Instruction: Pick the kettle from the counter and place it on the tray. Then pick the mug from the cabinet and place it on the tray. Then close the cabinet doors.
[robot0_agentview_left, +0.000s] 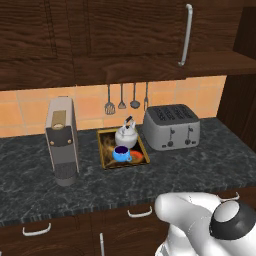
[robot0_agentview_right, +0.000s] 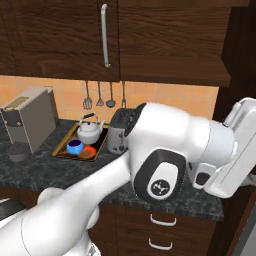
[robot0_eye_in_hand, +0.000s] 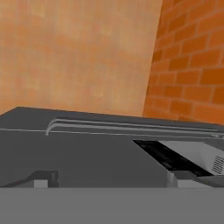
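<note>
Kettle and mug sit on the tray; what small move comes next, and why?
Probably reach toward the cabinet's right side: the kettle and mug already sit on the tray, and a shelf edge looks exposed beside the handled door, so closing seems left.

Blue mug (robot0_agentview_left: 120, 153), silver kettle (robot0_agentview_left: 126, 135), gold-rimmed tray (robot0_agentview_left: 105, 150), blk marbled counter (robot0_agentview_left: 190, 170).

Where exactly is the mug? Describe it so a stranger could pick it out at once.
Start at the dark stone counter under the wall cabinets, between the tall coffee machine and the silver toaster. There lies a small gold-rimmed tray, holding a silver kettle at the back. The mug stands in front of the kettle: bright blue, smaller and the only blue thing there.
</note>
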